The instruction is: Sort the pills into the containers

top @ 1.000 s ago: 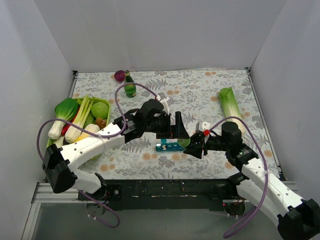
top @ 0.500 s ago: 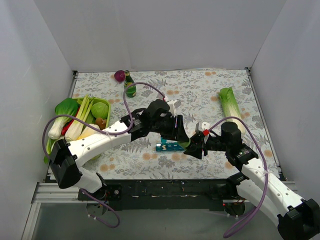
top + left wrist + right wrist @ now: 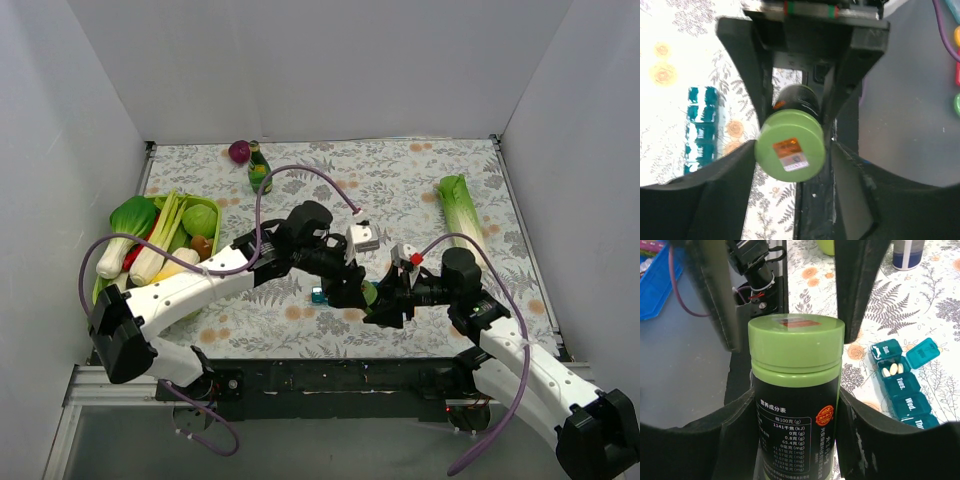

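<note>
Green-capped bottle point(image 3: 796, 355) held in right gripper point(image 3: 795, 405); left gripper point(image 3: 794, 147) straddles its cap.

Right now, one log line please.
right fingers: shut on bottle | left fingers: straddling lid, grip unclear | organiser: Mon. cell open, pills inside

The green-lidded bottle point(image 3: 795, 390) fills the gap between the right gripper's point(image 3: 796, 440) fingers, leaving no room there. The left gripper's point(image 3: 792, 150) fingers flank its lid closely, with only a sliver free on one side. Just outside the fingers, the teal pill organiser point(image 3: 905, 387) lies on the table point(image 3: 940, 305) with one lid raised. Past the organiser, away from the fingers, bare patterned tabletop is open.
</note>
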`<control>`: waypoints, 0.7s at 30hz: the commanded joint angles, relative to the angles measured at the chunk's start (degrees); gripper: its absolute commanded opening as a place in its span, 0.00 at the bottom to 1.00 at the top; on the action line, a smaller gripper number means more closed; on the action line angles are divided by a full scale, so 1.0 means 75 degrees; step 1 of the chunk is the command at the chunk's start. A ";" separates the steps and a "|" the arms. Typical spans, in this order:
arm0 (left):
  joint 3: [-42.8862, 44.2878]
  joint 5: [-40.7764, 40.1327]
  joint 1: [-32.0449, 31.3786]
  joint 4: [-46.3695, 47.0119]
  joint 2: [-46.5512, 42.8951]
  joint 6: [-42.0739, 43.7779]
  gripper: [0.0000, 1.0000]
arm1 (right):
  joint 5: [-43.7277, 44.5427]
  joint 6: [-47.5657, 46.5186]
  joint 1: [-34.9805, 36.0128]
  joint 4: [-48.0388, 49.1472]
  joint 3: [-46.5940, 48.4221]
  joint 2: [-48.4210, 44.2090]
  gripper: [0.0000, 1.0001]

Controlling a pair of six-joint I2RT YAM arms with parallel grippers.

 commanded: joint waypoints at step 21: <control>-0.1285 -0.3330 0.0634 0.0736 -0.1671 -0.8768 0.91 | 0.2252 -0.4185 0.0203 -0.2259 0.1688 0.0093 0.01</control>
